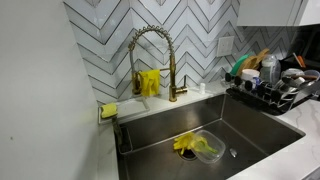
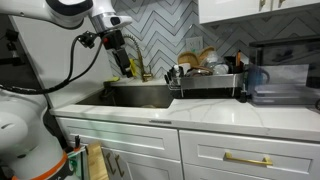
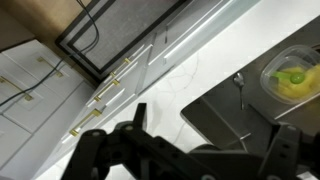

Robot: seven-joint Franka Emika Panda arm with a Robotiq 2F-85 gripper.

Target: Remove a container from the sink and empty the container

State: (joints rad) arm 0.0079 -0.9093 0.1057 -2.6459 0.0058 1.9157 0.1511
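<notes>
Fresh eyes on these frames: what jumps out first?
The gold spring faucet arches over the steel sink against herringbone tile. A clear container with something yellow inside sits on the sink floor. A crowded dish rack stands on the counter beside the sink. In an exterior view the gripper hangs high near the sink, open and holding nothing.

Gold, grey and yellow about a steel sink

The wall tiles (image 1: 190,30) bore a grey-and-white chevron pattern; the faucet (image 1: 172,70) was brassy gold; the sink (image 1: 265,130) was dull steel grey; the clear container (image 1: 205,148) held yellow; the table (image 2: 230,112) and cabinets (image 2: 140,150) were white; the pincer (image 3: 190,150) was black.
</notes>
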